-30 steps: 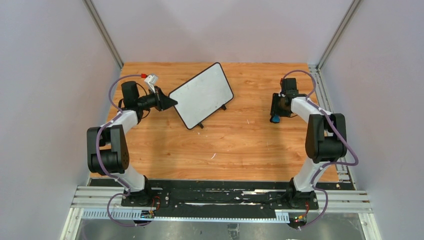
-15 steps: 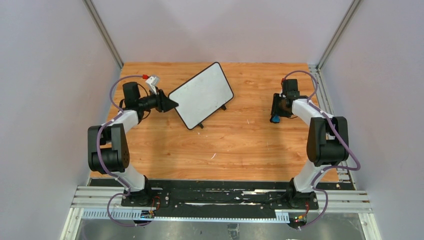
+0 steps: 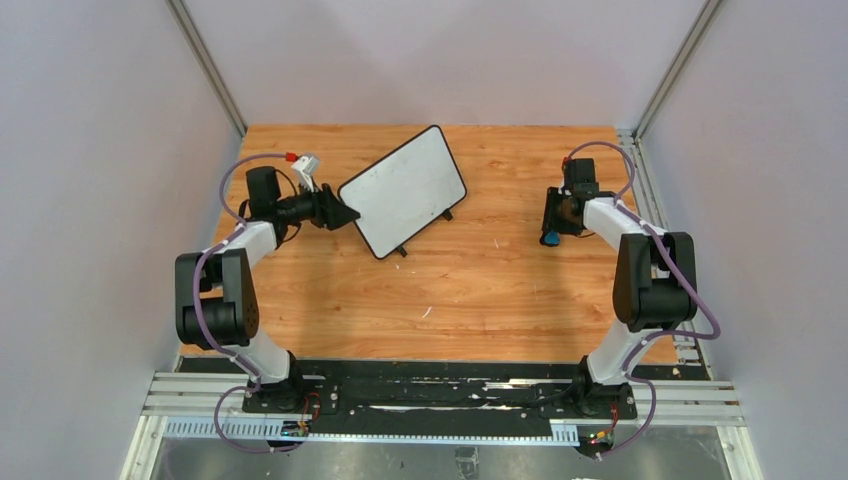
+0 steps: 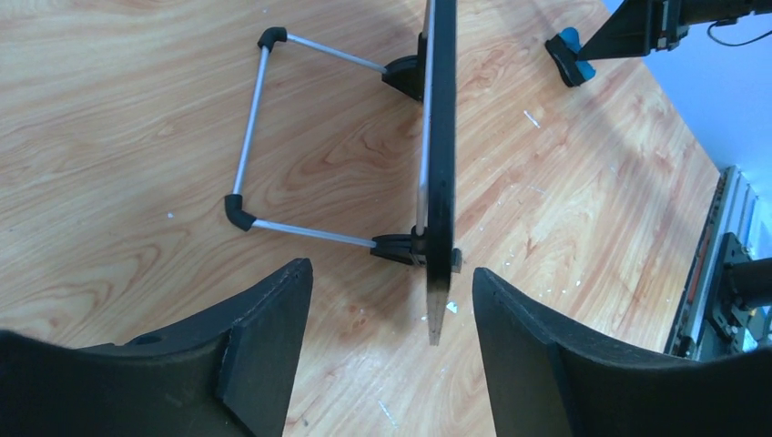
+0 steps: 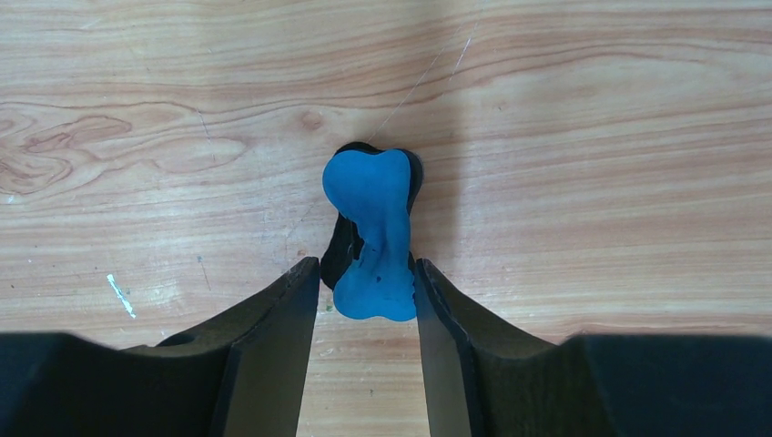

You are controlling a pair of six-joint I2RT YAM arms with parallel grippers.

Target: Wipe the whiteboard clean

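Note:
The whiteboard stands tilted on its wire stand at the back middle of the table, its face looking blank from above. In the left wrist view it shows edge-on. My left gripper is open at the board's left corner, and the corner's edge reaches in between the fingers without touching them. A blue eraser with a black pad lies on the table at the right. My right gripper points down over it, jaws open and close on either side of its near end.
Wooden table with white specks on it. Metal rails run along the right and near edges. Grey walls enclose the left, right and back.
The left gripper's jaws have opened from shut at the board's corner. The right gripper's jaws have narrowed slightly around the eraser. The board has not moved.

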